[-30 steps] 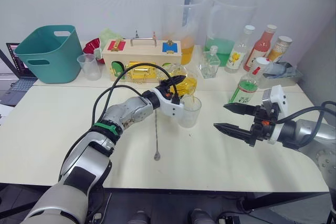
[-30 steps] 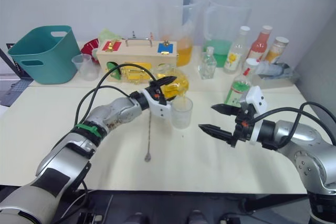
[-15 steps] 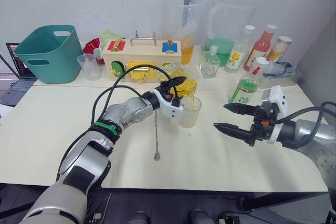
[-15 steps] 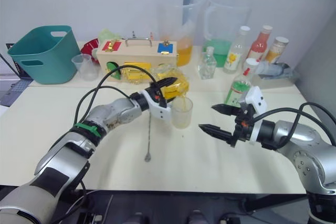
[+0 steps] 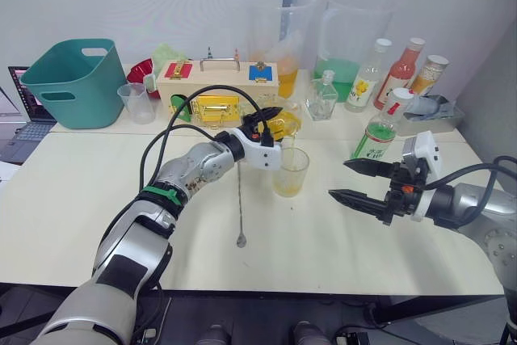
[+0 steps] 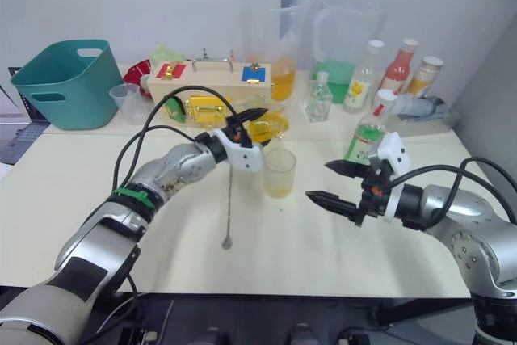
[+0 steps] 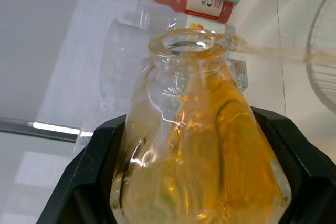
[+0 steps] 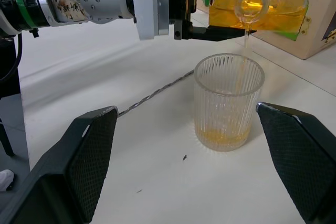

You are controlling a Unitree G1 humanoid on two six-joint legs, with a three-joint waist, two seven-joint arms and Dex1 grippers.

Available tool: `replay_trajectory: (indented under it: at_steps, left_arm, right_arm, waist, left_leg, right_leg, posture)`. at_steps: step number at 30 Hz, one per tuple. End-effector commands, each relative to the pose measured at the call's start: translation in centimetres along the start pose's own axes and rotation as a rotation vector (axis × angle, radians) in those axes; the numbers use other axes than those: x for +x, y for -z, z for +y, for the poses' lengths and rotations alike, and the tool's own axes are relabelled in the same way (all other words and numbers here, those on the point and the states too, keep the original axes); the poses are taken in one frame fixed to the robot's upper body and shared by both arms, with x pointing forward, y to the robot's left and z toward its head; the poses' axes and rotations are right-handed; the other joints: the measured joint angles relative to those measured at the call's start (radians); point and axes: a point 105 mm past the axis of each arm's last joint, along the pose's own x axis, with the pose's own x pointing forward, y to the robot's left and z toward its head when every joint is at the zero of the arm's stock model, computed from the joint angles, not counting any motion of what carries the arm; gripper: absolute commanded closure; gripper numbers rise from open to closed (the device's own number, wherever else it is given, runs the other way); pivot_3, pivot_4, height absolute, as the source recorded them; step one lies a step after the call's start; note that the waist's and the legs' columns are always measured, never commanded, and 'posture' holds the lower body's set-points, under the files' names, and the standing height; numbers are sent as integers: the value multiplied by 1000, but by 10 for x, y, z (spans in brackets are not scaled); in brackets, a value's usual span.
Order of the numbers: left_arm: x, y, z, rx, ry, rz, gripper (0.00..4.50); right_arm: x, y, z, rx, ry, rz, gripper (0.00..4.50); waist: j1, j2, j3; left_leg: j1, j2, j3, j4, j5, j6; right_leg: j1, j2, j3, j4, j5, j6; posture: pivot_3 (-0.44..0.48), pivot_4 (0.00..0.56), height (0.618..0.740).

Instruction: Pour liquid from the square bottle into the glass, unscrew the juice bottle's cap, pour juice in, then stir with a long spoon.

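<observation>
My left gripper (image 5: 270, 123) is shut on the square bottle (image 5: 282, 124), tilted mouth-down just above the glass (image 5: 291, 171). A thin stream of yellow liquid (image 8: 242, 51) falls into the ribbed glass (image 8: 228, 100), which holds a shallow yellow layer. The left wrist view looks along the square bottle (image 7: 205, 145), about half full. The long spoon (image 5: 240, 199) lies flat on the table left of the glass. The juice bottle (image 5: 378, 133) stands right of the glass with its cap (image 5: 401, 98) on. My right gripper (image 5: 347, 180) hovers open and empty in front of the juice bottle.
Along the back stand a teal basket (image 5: 73, 80), a measuring cup (image 5: 138, 103), a wooden box (image 5: 218, 88), two large pitchers (image 5: 347, 38), a small glass bottle (image 5: 323, 96), a white-labelled bottle (image 5: 369, 75) and a red bottle (image 5: 401, 71).
My left gripper has lifted the square bottle slightly up and back above the glass. The yellow layer in the glass has grown. The right arm has not moved.
</observation>
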Motion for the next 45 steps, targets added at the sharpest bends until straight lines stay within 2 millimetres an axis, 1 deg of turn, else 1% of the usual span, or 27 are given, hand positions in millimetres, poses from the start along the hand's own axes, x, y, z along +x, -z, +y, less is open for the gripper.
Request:
replay_trajectory:
  at_steps: [1, 4, 6, 8, 9, 10, 14, 17, 18, 20, 22, 26, 32, 35, 38, 40, 42, 45]
  left_arm:
    - [0, -17, 46, -118, -157, -77, 1704]
    - [-4, -16, 52, -294, -180, -76, 1704]
    - [-7, -16, 57, -380, -199, -73, 1704]
    - [-13, -6, 65, -505, -240, -22, 1704]
    - [-19, 4, 70, -617, -277, 15, 1704]
    - [-24, 10, 73, -696, -297, 38, 1704]
    - [-50, 38, 81, -857, -393, 175, 1704]
    - [-73, 59, 87, -922, -491, 260, 1704]
    - [-77, 62, 88, -944, -516, 272, 1704]
    - [-93, 79, 85, -1004, -561, 322, 1704]
    - [-104, 87, 82, -1056, -592, 336, 1704]
    - [-112, 92, 72, -1070, -595, 369, 1704]
    - [-124, 99, 65, -1113, -631, 405, 1704]
    - [-128, 99, 62, -1102, -609, 414, 1704]
    - [-136, 101, 50, -1139, -590, 427, 1704]
    - [-139, 101, 49, -1158, -593, 420, 684]
    - [-140, 98, 53, -1163, -602, 392, 95]
    - [-143, 90, 66, -1164, -633, 319, 39]
  right_arm:
    - [0, -9, 0, -40, -7, -23, 22]
    - [1, -11, -1, -42, -18, -21, 22]
    - [2, -11, -1, -44, -25, -20, 22]
    - [3, -12, -2, -46, -37, -17, 22]
    - [4, -14, -2, -47, -46, -15, 22]
    - [4, -14, -3, -48, -52, -14, 22]
    - [6, -15, -3, -46, -81, -3, 22]
    - [8, -18, -4, -50, -98, -3, 22]
    - [8, -19, -4, -52, -101, -3, 22]
    - [10, -20, -4, -50, -114, -3, 22]
    - [12, -20, -4, -47, -126, -1, 22]
    - [14, -23, -4, -53, -143, 1, 22]
    - [15, -25, -5, -55, -151, 2, 22]
    - [15, -24, -4, -54, -152, 4, 22]
    - [14, -25, -3, -52, -150, 3, 22]
    - [14, -25, -3, -51, -149, 3, 0]
    - [14, -26, -3, -50, -148, 2, 0]
    - [15, -26, -3, -48, -145, 2, 0]
  waist:
    - [0, 0, 0]
    - [0, 0, 0]
    - [0, 0, 0]
    - [0, 0, 0]
    - [-1, 0, 0]
    - [-5, 0, 0]
    - [-23, 0, 0]
    - [-31, 0, 0]
    - [-31, 0, 0]
    - [-30, 0, 0]
    - [-29, 0, 0]
    - [-22, 0, 0]
    - [-7, 0, 0]
    - [-5, 0, 0]
    - [-7, 0, 0]
    - [-5, 0, 0]
    - [-3, 0, 0]
    - [-2, 0, 0]
  left_leg:
    - [0, 0, 0, 0, 0, 0]
    - [0, 0, 0, 0, 0, 0]
    - [0, 0, 0, 1, 0, 0]
    - [0, 0, 0, 1, 0, 0]
    - [0, 0, 0, 1, 0, 0]
    - [0, 0, 0, 2, 0, 0]
    - [1, 0, -1, 2, 0, 0]
    - [2, 0, -1, 2, 0, 0]
    - [2, 0, -1, 2, 0, 0]
    - [2, 0, -1, 2, 0, 0]
    - [2, 0, -1, 2, 0, 0]
    - [1, 0, -1, 2, 0, 0]
    - [0, -1, -1, 2, 0, 0]
    - [0, -1, -1, 2, 0, 0]
    - [1, -1, -1, 2, 0, 0]
    - [1, -1, -1, 2, 0, 0]
    - [1, -1, -1, 2, 0, 0]
    - [4, -1, -1, 2, 0, 0]
  right_leg:
    - [0, 0, 0, 0, 0, 0]
    - [0, 0, 0, 1, 0, 0]
    - [0, 0, 0, 3, 0, 0]
    - [0, 0, 0, 6, 0, 0]
    - [0, 0, 0, 6, 0, 0]
    - [0, 0, 0, 6, 0, 0]
    - [0, 0, 0, 8, 0, 0]
    - [0, 0, 0, 8, 0, 0]
    - [0, 0, 0, 8, 0, 0]
    - [0, 0, 0, 9, 0, 0]
    - [0, 0, 0, 9, 0, 0]
    - [0, 0, 0, 8, 0, 0]
    - [0, -2, -1, 7, 0, 0]
    - [-1, -2, 0, 7, 0, 0]
    - [-1, -2, 0, 8, 0, 0]
    - [0, -1, 0, 8, 0, 0]
    - [0, -1, 0, 8, 0, 0]
    - [2, -2, 0, 7, 0, 0]
  posture:
    - [0, 150, 740]
    - [0, 150, 740]
    - [0, 150, 740]
    - [0, 150, 740]
    - [0, 150, 740]
    - [0, 150, 740]
    - [0, 150, 740]
    - [0, 150, 740]
    - [0, 150, 740]
    - [0, 150, 740]
    - [0, 150, 740]
    - [0, 150, 740]
    - [0, 150, 740]
    - [0, 150, 740]
    - [0, 150, 740]
    - [0, 150, 740]
    - [0, 150, 740]
    - [0, 150, 740]
